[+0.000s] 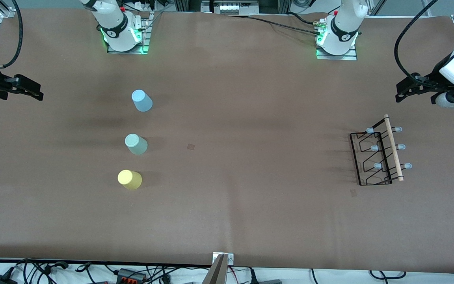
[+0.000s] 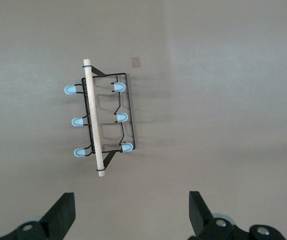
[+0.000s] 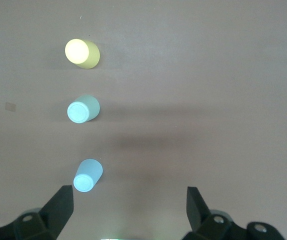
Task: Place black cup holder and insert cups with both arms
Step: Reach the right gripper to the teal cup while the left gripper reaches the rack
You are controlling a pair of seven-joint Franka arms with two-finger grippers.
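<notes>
The black cup holder (image 1: 380,156) lies on the table toward the left arm's end, with its wooden rod (image 2: 94,120) and pale blue capped pegs showing. Three cups stand in a row toward the right arm's end: light blue (image 1: 142,100), mint green (image 1: 136,144), and yellow (image 1: 129,179) nearest the front camera. My left gripper (image 1: 402,91) hangs open over the table edge at its own end, well apart from the holder (image 2: 108,117). My right gripper (image 1: 34,91) hangs open over the other end. It holds nothing, and the light blue cup (image 3: 88,175) is the closest to it.
The brown table surface (image 1: 242,118) runs between the cups and the holder. A small brown patch (image 1: 190,146) marks its middle. Both arm bases stand along the table's back edge, and cables lie off the front edge.
</notes>
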